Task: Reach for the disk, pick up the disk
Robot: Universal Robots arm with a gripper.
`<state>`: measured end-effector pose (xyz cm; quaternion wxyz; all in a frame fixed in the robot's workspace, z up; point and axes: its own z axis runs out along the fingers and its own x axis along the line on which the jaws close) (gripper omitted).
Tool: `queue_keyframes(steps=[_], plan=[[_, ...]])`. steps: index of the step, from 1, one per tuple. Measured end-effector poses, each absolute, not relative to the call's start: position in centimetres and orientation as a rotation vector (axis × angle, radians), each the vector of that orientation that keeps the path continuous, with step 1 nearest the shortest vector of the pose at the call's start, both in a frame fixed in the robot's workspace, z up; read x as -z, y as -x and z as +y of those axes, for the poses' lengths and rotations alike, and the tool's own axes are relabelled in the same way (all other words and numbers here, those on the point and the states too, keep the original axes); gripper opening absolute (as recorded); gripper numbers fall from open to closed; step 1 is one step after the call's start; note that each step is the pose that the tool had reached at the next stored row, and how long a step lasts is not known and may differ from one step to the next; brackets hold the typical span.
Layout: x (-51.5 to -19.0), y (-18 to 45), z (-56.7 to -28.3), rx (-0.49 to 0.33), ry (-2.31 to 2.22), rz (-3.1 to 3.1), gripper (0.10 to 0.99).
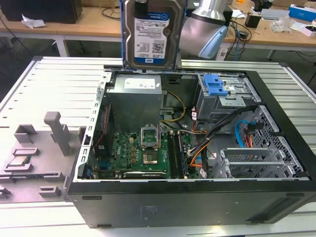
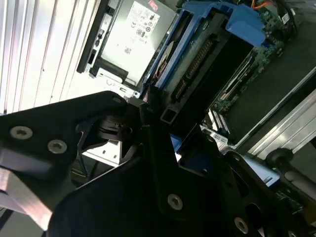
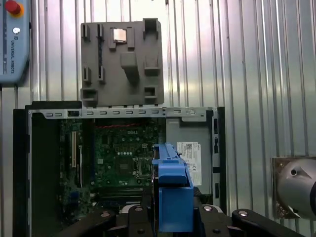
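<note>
Fixture tray: a grey moulded tray (image 1: 39,153) lies on the slatted metal table (image 1: 54,84) at the exterior view's left, just beside the case. A small square chip (image 1: 19,162) sits in one of its pockets. The first wrist view looks down on the tray (image 3: 111,74) and chip (image 3: 120,34).
Pendant: a grey-blue pendant with a red button (image 3: 12,44) lies on the table in the first wrist view.
Computer case: a black tower (image 1: 187,202) lies on its side with its open face up.
Power supply: a grey box (image 1: 136,101) sits in the case's far corner. The second wrist view shows its white sticker (image 2: 133,34).
Motherboard: a green board (image 1: 143,153) lies on the near side of the power supply, with a bare socket (image 1: 149,138).
Disk: the disk (image 1: 148,34) hangs upright in the air above the case's far wall. In the exterior view its label face is toward the camera and the blue caddy runs along its sides. The first wrist view shows it edge-on as a blue rim (image 3: 173,197). The second wrist view shows its dark underside and connector row (image 2: 195,54).
Gripper: the gripper (image 3: 174,219) is closed around the caddy, with black fingers (image 3: 212,224) on either side of it.
Arm: a silver and light-blue arm (image 1: 207,29) is just beside the disk, toward the exterior view's right.
Drive bay: a blue plastic bracket (image 1: 216,84) tops the grey bay.
Cables: orange and blue leads (image 1: 241,133) run near the case's right wall.
Drive cage: a perforated grey cage (image 1: 256,165) stands at the exterior view's right.
</note>
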<state>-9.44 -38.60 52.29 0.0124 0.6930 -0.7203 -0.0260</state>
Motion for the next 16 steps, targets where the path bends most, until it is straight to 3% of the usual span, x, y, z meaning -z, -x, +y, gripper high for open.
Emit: queue_keyframes(steps=[5,16], plan=[[-52.3,4.3,-38.6,0.084,-2.159,-2.244,0.369],[-52.3,-0.7,-38.6,0.086,-2.157,-2.242,0.369]])
